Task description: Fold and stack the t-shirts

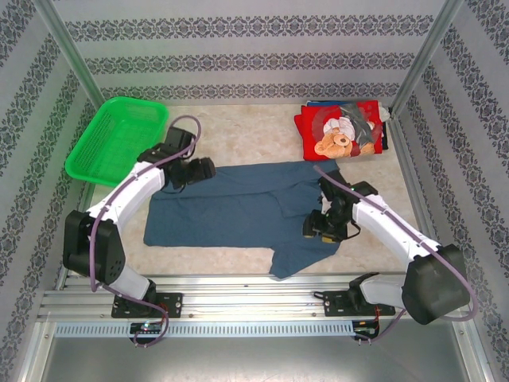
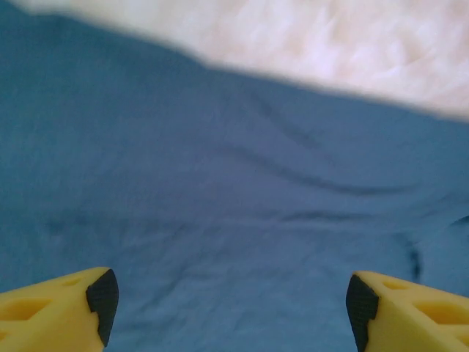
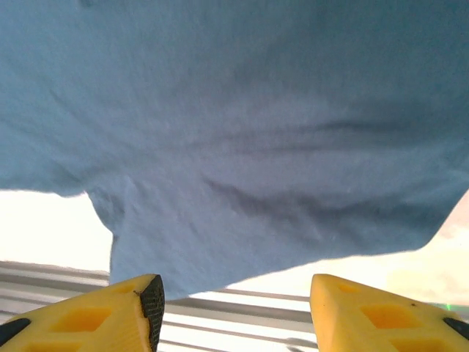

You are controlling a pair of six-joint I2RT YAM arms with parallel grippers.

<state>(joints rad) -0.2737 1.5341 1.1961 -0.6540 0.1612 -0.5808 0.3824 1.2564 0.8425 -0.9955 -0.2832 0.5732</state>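
Starting at the left, the green basket (image 1: 115, 137) is sitting off to the outer side of the left tool (image 1: 205, 169), well apart from the cloth, so I am leaving it alone. I am holding the left tool low over one end of the slate-blue t-shirt (image 1: 238, 208). Its fingers (image 2: 102, 297) are spread wide with nothing between them. Beneath and ahead of it the cloth is lying flat with a few shallow creases, and beyond the cloth's far edge the bare worktop (image 2: 352, 44) is showing. I judge this position is for pinching that end to start a fold.

The right tool (image 1: 312, 227) is hovering over the shirt's other end, its fingers (image 3: 150, 301) parted and gripping nothing. Just ahead of it a sleeve (image 3: 168, 242) is trailing toward the metal rail (image 3: 51, 273) at the worktop's near edge. That sleeve will probably need tucking in first.

Well beyond the right tool, the red teddy-bear t-shirt (image 1: 338, 131) is resting on top of folded ones with dark blue edges. I am treating that as the stack. The blue tee is spread out but not yet folded, and with a tool at each end I should be able to lift the fold evenly.
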